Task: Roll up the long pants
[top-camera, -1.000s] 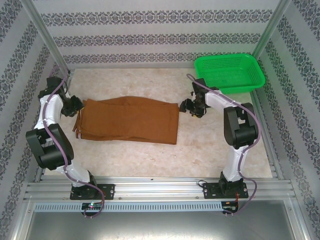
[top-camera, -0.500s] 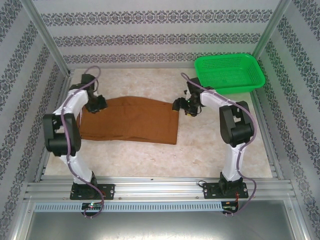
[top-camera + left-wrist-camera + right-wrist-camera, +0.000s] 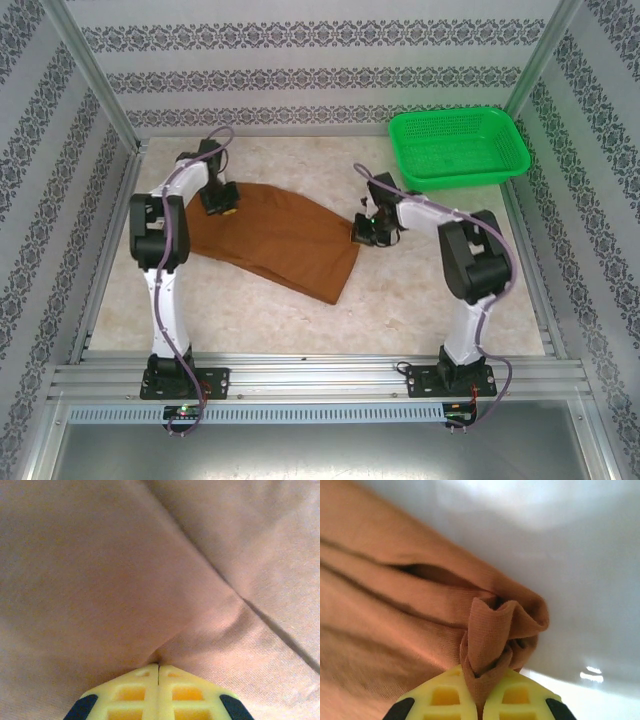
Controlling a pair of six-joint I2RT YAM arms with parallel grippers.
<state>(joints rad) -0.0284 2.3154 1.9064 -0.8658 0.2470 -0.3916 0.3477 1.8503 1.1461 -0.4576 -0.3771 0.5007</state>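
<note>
The long pants point(image 3: 290, 240) on the table point(image 3: 250, 320), basket point(image 3: 455, 178) behind, right

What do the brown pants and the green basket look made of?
Rust-brown long pants: soft matte cloth, likely a cotton-type fabric; it bunches into limp folds and shows a fine weave. Green rectangular mesh basket: probably moulded plastic, slightly shiny, with a regular perforated lattice.

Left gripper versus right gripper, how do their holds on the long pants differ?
The left gripper pinches the long pants at the far left end, over flat cloth; the right gripper pinches the right end, at the cloth's edge beside bare table. In the wrist views, just a small crease meets the left jaws, while a bunched fold stands up between the right jaws. Both are shut on the pants.
</note>
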